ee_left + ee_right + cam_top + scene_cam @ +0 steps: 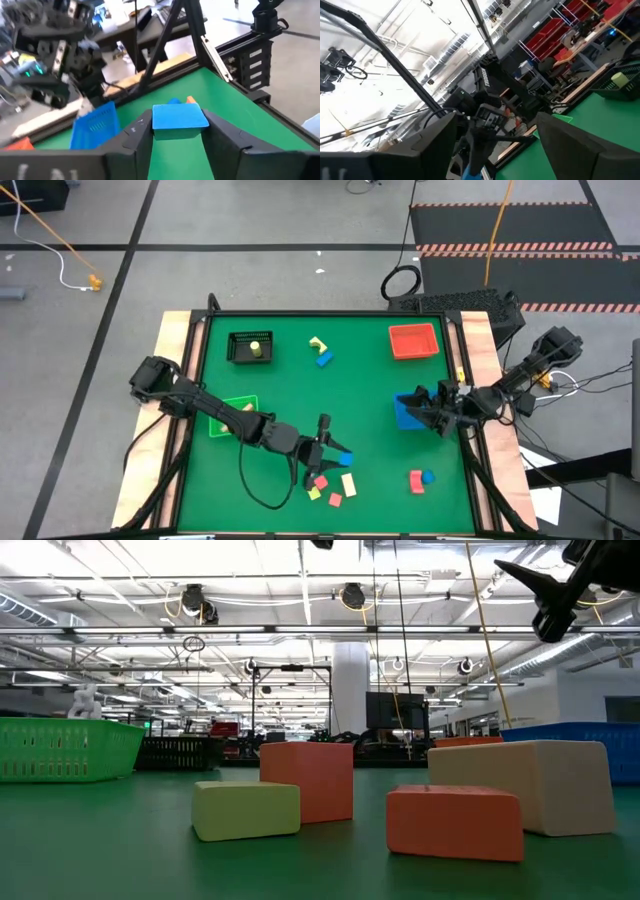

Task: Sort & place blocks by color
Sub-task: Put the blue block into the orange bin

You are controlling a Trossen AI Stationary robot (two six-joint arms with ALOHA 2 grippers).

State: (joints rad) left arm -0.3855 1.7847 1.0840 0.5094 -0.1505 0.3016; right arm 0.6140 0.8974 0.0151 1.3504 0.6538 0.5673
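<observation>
Above the green table (270, 380), left gripper (180, 137) fingers closed around a blue block (179, 120); right gripper (418, 412) fingers wide, empty.

Grey concrete floor (250, 220), hazard-striped black mats (510, 230), white column (350, 690), bright ceiling strip lights (300, 570)

Green-topped table (290, 385) with pale wood side strips. Just below the left gripper (327, 442): loose cluster of blocks (330, 485), red/pink, yellow-green and cream, on the mat. Behind the left gripper, toward its arm: green bin (232, 416). Far side from it: black bin (250, 347) with a yellow-green piece inside, and a yellow and blue pair of blocks (320, 352) mid-table. Red bin (414, 341) at the far corner beyond the right gripper (418, 408). Blue bin (406, 412) right at the right gripper. Near-side of the right gripper: red block touching a blue one (421, 478).
</observation>
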